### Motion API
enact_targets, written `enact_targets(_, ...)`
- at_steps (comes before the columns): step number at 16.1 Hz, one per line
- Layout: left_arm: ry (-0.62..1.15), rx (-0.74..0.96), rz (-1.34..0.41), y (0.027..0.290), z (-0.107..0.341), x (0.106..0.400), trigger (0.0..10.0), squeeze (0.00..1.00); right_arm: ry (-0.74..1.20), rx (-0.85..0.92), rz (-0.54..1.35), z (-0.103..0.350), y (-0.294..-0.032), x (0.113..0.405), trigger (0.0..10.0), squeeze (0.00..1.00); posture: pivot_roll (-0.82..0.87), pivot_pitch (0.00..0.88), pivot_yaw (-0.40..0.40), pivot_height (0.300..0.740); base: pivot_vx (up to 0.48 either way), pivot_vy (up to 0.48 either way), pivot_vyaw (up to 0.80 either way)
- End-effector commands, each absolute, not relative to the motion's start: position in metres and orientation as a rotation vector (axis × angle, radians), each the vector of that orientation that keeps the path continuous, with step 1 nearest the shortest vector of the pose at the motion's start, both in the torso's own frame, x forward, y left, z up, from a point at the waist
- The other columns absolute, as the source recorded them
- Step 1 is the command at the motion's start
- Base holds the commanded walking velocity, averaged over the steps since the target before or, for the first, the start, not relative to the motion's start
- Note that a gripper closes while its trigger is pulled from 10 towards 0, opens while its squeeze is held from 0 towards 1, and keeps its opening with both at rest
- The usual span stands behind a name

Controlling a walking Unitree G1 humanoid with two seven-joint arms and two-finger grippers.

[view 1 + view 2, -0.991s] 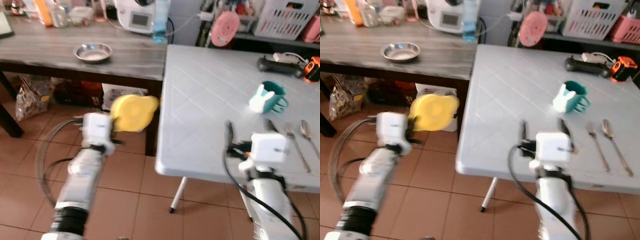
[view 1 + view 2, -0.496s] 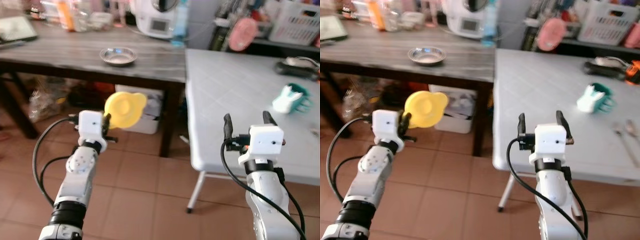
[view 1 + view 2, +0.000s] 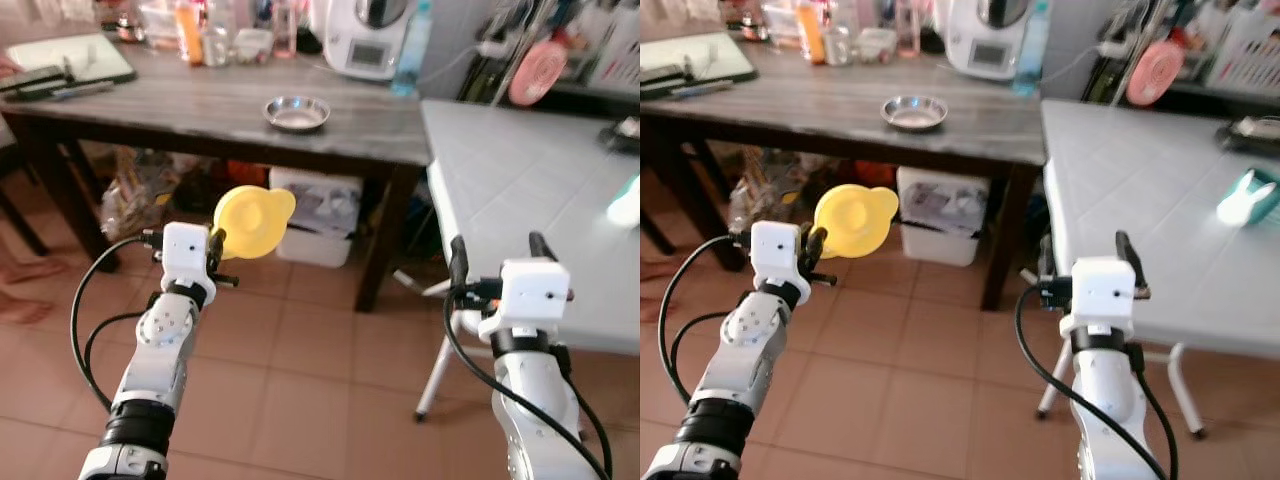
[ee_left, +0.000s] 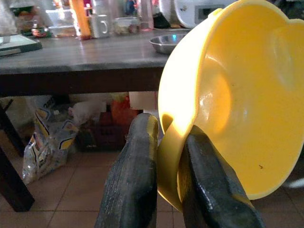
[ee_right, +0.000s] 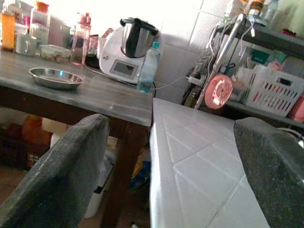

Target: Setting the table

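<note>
Yellow bowl (image 3: 254,221) sat in your left tool (image 3: 212,252), fingers (image 4: 130,178) pinched on its rim, bowl tipped on edge, held over tiled floor (image 3: 300,370), well short of white worktop (image 3: 520,190). Your right tool (image 3: 497,262) hung empty, fingers spread, at that worktop's near edge. White worktop lay to bowl's right; right arm nearer, left carried load. Steel dish (image 3: 297,111) on dark worktop (image 3: 200,105) ahead. Versus one second back: your view swung left, white worktop slid rightward; cutlery gone from frame.

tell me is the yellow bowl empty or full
Empty: the yellow bowl, tipped on edge in the left pincer, shows a bare inside.
</note>
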State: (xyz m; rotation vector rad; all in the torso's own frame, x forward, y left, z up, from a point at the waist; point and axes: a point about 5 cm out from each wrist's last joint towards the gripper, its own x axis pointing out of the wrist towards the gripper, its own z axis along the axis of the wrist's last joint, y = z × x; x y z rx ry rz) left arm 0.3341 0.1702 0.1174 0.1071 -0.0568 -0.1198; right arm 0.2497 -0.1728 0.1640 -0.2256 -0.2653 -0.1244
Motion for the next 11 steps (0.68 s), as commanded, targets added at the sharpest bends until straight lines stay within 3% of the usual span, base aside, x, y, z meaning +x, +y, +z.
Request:
enact_targets(1, -0.065, 0.118, -0.165, 0.158, 0.118, 0.334, 10.0, 0.00, -0.261, -0.236, -0.158, 0.164, -0.181, 0.246, 10.0, 0.00, 0.18, 0.076, -0.045, 0.740, 0.000, 0.446, 0.00)
enact_targets(3, -0.066, 0.119, -0.167, 0.157, 0.118, 0.336, 10.0, 0.00, -0.266, -0.235, -0.165, 0.165, -0.182, 0.247, 10.0, 0.00, 0.18, 0.071, -0.042, 0.740, 0.000, 0.352, 0.00)
enact_targets(11, -0.155, 0.179, -0.229, 0.148, 0.141, 0.351, 10.0, 0.00, -0.306, -0.204, -0.238, 0.161, -0.176, 0.251, 10.0, 0.00, 0.20, 0.041, 0.052, 0.740, 0.000, 0.000, 0.00)
